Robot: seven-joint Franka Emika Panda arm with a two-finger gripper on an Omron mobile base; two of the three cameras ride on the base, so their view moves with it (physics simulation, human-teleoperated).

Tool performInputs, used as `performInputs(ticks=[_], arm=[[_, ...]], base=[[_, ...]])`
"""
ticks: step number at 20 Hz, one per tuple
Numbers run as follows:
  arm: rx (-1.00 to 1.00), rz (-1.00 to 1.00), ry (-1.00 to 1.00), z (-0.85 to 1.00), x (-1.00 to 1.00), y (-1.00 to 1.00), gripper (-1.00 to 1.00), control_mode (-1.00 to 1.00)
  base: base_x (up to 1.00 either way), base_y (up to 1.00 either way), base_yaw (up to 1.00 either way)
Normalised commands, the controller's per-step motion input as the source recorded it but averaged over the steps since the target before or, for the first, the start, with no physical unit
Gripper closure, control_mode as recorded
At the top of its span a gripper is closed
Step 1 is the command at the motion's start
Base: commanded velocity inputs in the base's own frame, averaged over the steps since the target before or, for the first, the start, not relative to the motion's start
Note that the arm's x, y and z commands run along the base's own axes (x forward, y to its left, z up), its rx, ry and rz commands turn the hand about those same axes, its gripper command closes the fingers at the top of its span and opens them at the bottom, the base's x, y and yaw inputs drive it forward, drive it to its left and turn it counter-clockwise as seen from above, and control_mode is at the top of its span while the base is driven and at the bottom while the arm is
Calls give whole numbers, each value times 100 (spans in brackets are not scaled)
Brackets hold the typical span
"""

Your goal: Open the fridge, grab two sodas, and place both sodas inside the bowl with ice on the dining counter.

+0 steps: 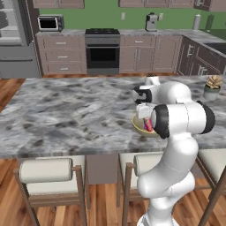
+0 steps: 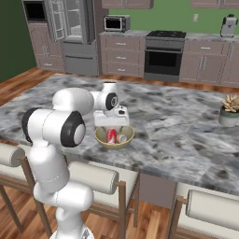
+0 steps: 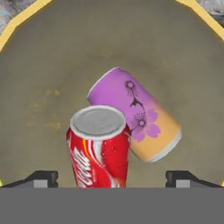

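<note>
Jaws stand spread wide: in the hand view the two dark fingertips point(image 3: 43, 178) sit far apart at the bottom corners, with nothing pinched between them. That gripper point(image 3: 112, 180) looks straight down into the tan-yellow bowl point(image 3: 52, 65). Inside the bowl the red can point(image 3: 99, 148) stands upright, its grey top facing the camera, and the purple can point(image 3: 135, 114) lies tilted on its side behind it, touching it. Neither can is touched by the fingertips.

From the right base view, the bowl point(image 2: 114, 142) rests on the marbled dining counter point(image 2: 177, 121) near its front edge, directly below the hand, with the red can point(image 2: 111, 136) showing above the rim. A small potted plant point(image 2: 229, 110) stands on the counter well apart to the right. Far behind, the grey fridge point(image 2: 74, 32) stands with a door open, beside a microwave point(image 2: 116, 23) on the wall counter. Cushioned stools point(image 1: 46, 176) line the counter's near side.
</note>
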Motion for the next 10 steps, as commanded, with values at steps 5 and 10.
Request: performInputs(ticks=[5, 10], arm=[[1, 0, -8, 45, -16, 0, -100, -100], [0, -2, -5, 50, -31, 16, -100, -100]], base=[[0, 0, 0], [0, 0, 0]])
